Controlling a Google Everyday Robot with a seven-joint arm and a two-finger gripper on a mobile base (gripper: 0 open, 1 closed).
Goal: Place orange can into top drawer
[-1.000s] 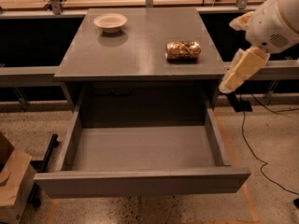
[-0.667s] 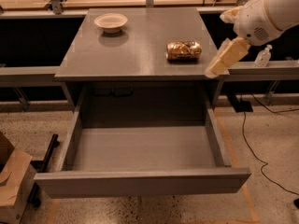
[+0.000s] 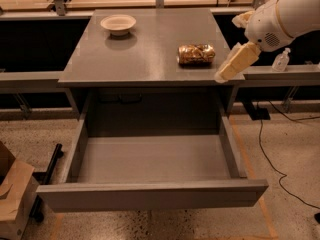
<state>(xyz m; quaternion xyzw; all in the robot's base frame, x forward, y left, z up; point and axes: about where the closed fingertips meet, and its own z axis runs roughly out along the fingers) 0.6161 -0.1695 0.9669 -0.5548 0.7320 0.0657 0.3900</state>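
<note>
The orange can [image 3: 196,54] lies on its side on the grey cabinet top [image 3: 145,54], near the right edge. It is shiny golden-orange with mottled brown print. The top drawer [image 3: 150,164] is pulled wide open below and in front, and nothing lies in it. My gripper [image 3: 223,74] hangs from the white arm at the right, its cream fingers pointing down-left. It is just right of the can, over the cabinet's right front corner, not touching the can.
A shallow cream bowl [image 3: 118,24] sits at the back left of the cabinet top. A cardboard box [image 3: 12,199] stands on the floor at the left. A clear bottle [image 3: 281,61] sits on the right ledge. A black cable [image 3: 270,154] runs across the floor.
The arm has swung left, bringing the gripper from beyond the cabinet's right side to just beside the can. The can and drawer have not moved.
</note>
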